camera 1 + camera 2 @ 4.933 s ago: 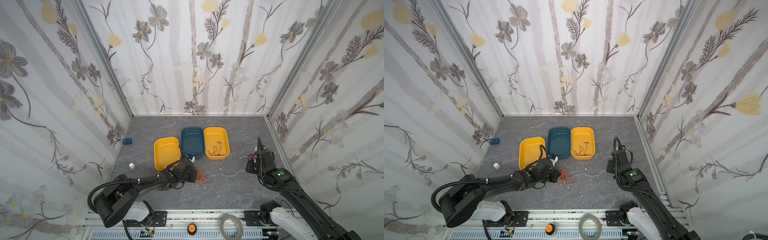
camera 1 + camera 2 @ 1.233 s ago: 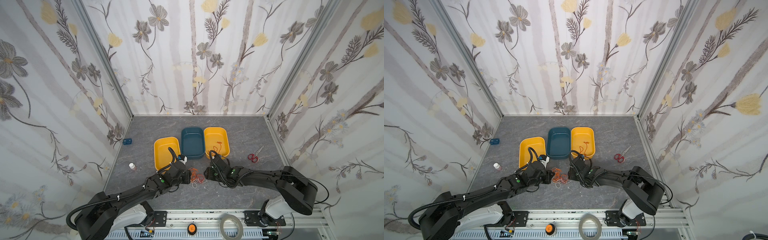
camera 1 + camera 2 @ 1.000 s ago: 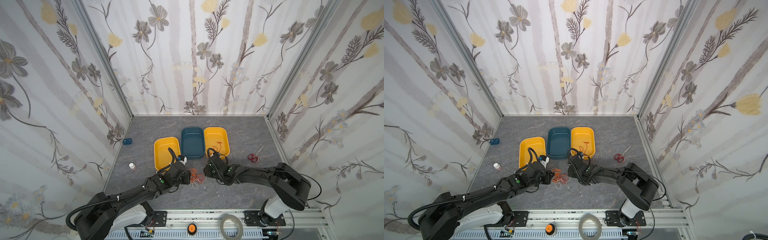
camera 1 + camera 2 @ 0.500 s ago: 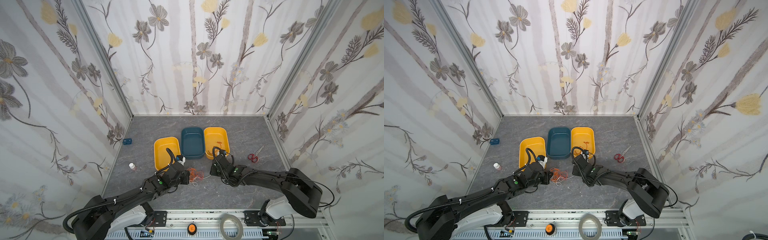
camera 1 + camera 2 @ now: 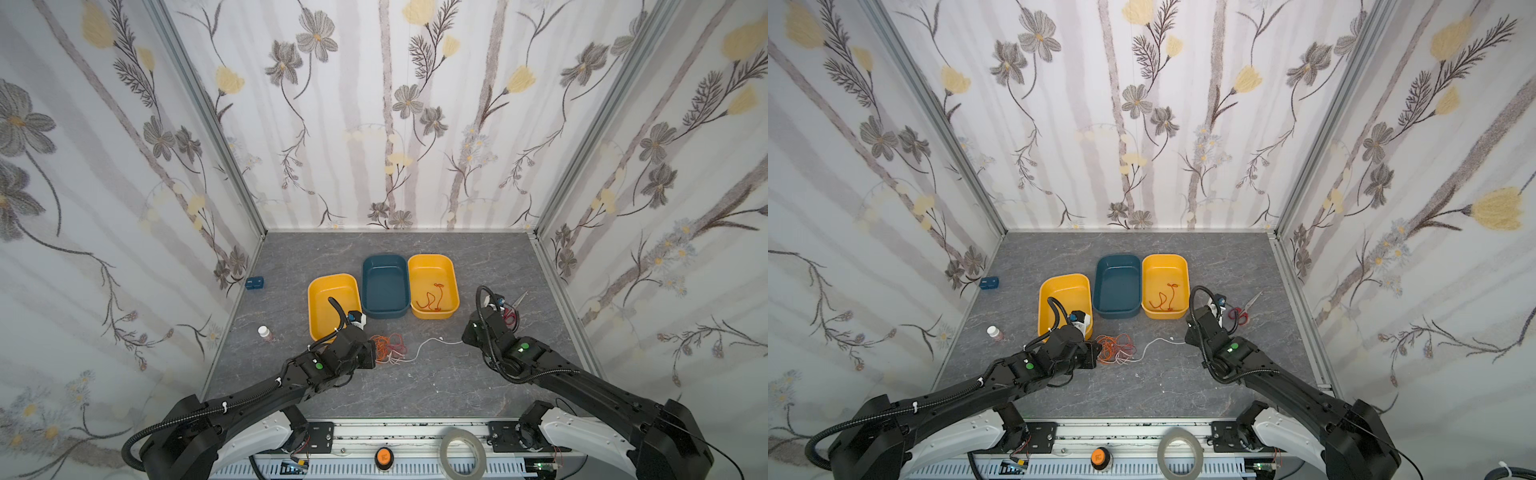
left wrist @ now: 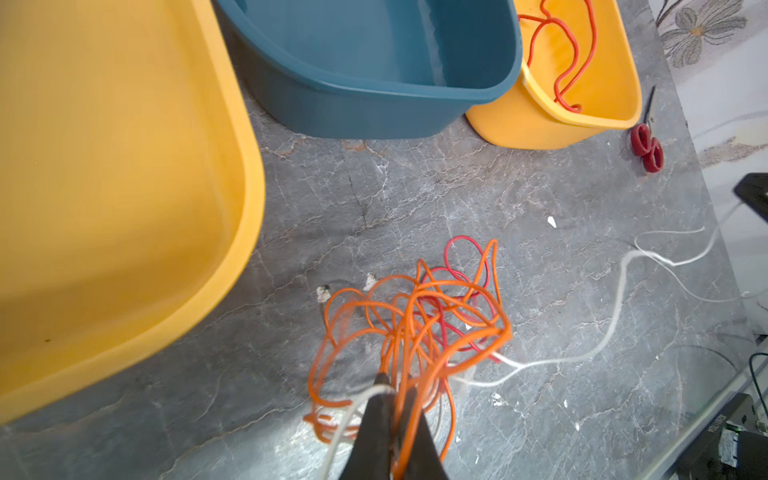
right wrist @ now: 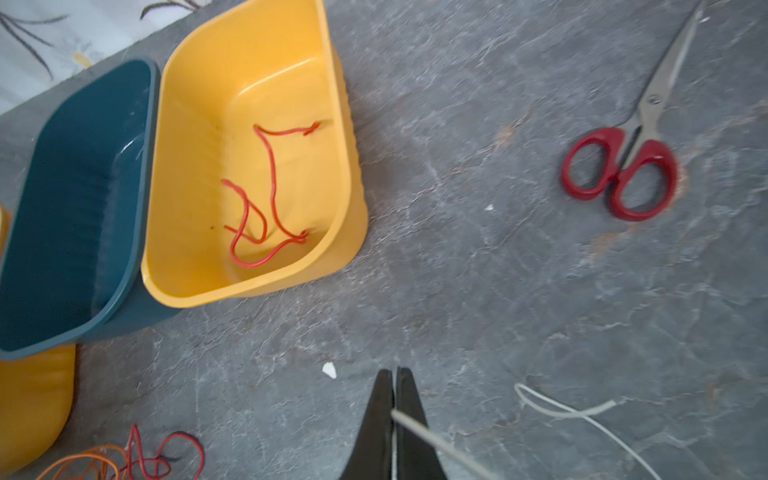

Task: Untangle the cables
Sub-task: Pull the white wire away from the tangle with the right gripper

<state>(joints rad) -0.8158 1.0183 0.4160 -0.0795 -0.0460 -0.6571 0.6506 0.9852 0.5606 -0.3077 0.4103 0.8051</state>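
The orange cables (image 6: 409,311) are pinched by the left end effector (image 6: 395,386), the white cable (image 7: 436,442) by the right end effector (image 7: 395,372); knots may be pulled tighter.

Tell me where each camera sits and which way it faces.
Top views: high over the near edge, looking down at the grey tabletop and back wall; left arm and right arm reach in.
Left wrist: on the left arm, looking along the left jaws, shut on the orange-red cable tangle.
Right wrist: on the right arm, looking along the right jaws, shut on the white cable.
Shared: both wrist views show the red-handled scissors and the red cable in a yellow tray.
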